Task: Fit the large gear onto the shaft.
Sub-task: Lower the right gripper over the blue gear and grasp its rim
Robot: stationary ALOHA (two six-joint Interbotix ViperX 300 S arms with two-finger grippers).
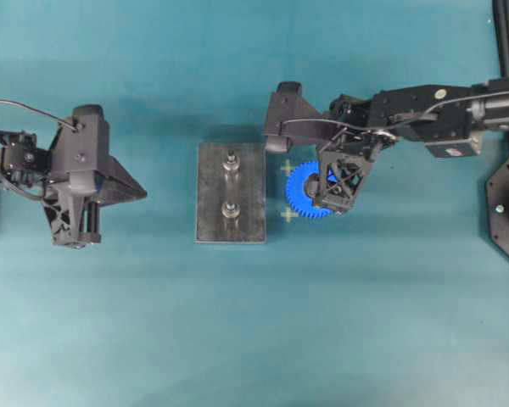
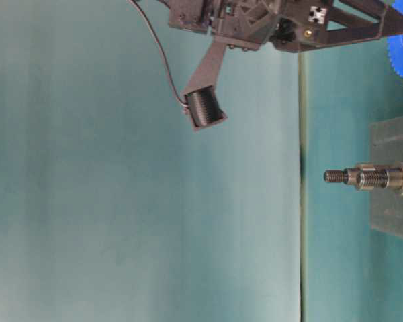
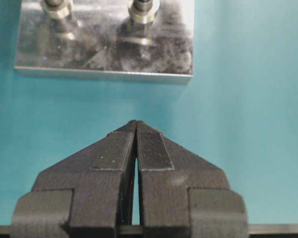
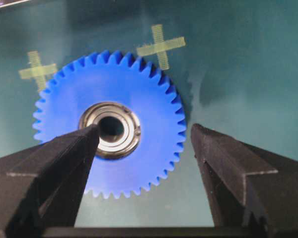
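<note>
Large gear flat beside plate, between yellow crosses.

From overhead, the right pincer and its arm covered the right part of the large gear, hub included. At table level only a toothed sliver of the gear showed at the upper right edge, and the grey plate was cut off at the right. The left wrist view cropped both pegs' tops, so the shaft showed only its collar.
</note>
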